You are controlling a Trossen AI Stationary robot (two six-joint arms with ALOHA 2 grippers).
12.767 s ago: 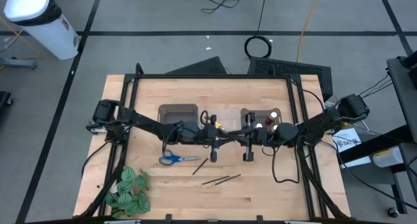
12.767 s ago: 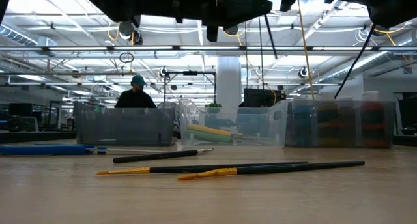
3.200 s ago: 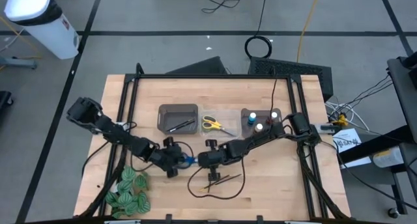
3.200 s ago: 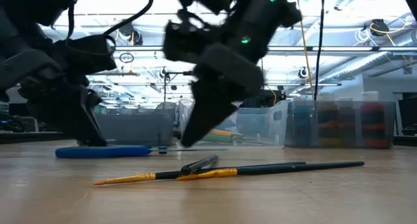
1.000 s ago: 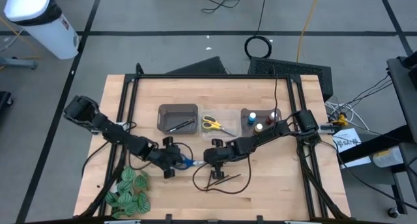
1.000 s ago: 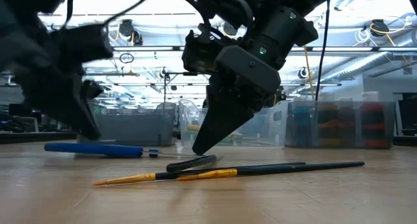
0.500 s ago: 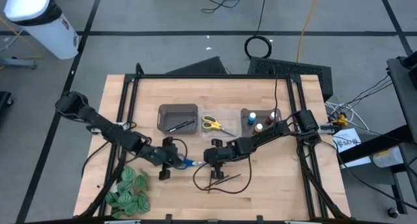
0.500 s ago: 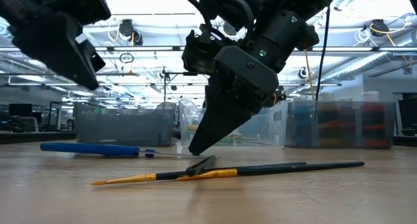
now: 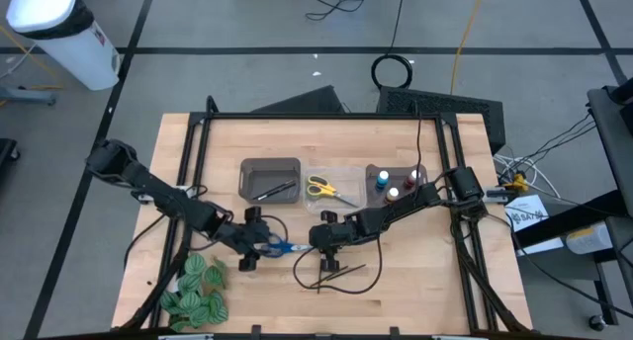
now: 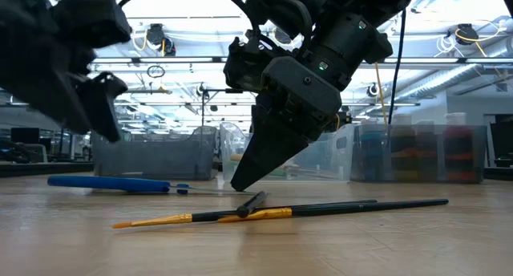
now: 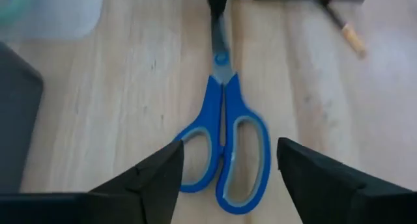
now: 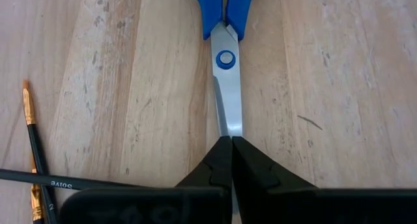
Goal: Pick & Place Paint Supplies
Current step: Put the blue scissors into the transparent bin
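Blue-handled scissors (image 11: 225,142) lie flat on the wooden table (image 9: 415,281), blades closed. My left gripper (image 11: 225,175) hangs open just above their handle loops, one finger on each side, touching nothing. My right gripper (image 12: 230,146) is shut, its tips down on the blades' pointed end. In the high view the scissors (image 9: 280,248) lie between my left gripper (image 9: 259,249) and my right gripper (image 9: 311,248). Several thin paintbrushes (image 10: 280,210) lie crossed on the table on the near side of my right gripper. My right gripper's shut fingertips (image 12: 221,152) sit on the pointed end of the scissors' blades (image 12: 228,123), coming slanting down and in line with the blades. The very tip is hidden under the fingers, so whether it is pinched or pressed cannot be told. The scissors lie flat on the table.
At the back stand a grey bin (image 9: 270,179) holding a brush, a clear bin with yellow scissors (image 9: 321,189), and a clear bin with paint bottles (image 9: 396,185). A green striped leafy bunch (image 9: 193,291) lies at the near left. Arm cables trail over the table.
My left gripper has risen off the scissors' handle end, where it stood low on the table a second ago; the scissors have stayed lying on the table. My right gripper has kept still at the blade tip.
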